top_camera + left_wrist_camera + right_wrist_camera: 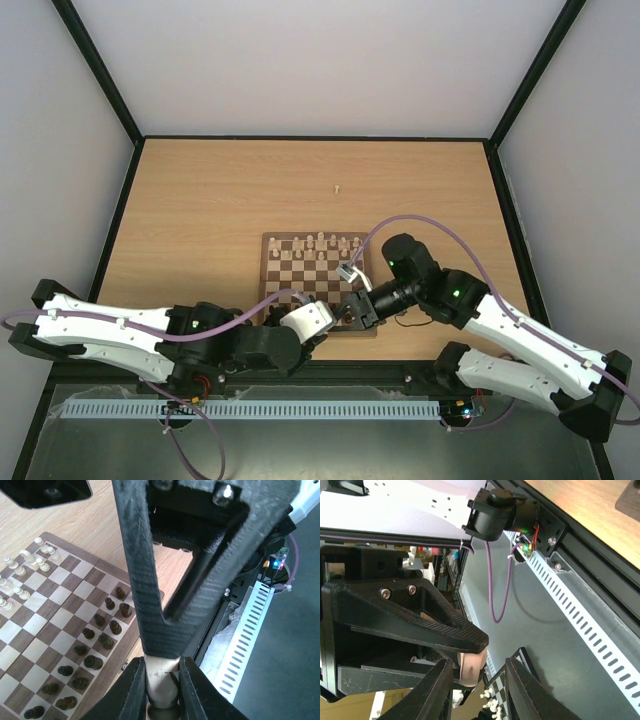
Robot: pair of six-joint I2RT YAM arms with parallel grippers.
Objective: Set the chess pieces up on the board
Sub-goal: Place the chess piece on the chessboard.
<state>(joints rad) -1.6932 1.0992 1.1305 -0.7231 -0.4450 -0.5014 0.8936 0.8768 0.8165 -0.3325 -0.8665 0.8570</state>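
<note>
Most pale cream wooden chessmen (318, 243) stood on the far rows of the checked brown wooden chessboard (295, 285). A stray cream chessman (338, 187) lay beyond its far edge. Over its near-right corner, the left gripper (162, 667) clamped another cream chessman (161, 682), and the right gripper (480, 670) had its jaws apart around that piece.

The board (300, 282), light and dark brown checks in a mid-brown frame, lies flat toward the 6 o'clock edge of the table (200, 200). Small cream chess pieces (318, 243) stand upright in the 2 rows along its 12 o'clock side. A lone piece (339, 187) sits on the table, well apart at 12 o'clock. A held piece (161, 682), also cream, is pinched in the left pincer (161, 666) near the board's 5 o'clock corner.
</note>
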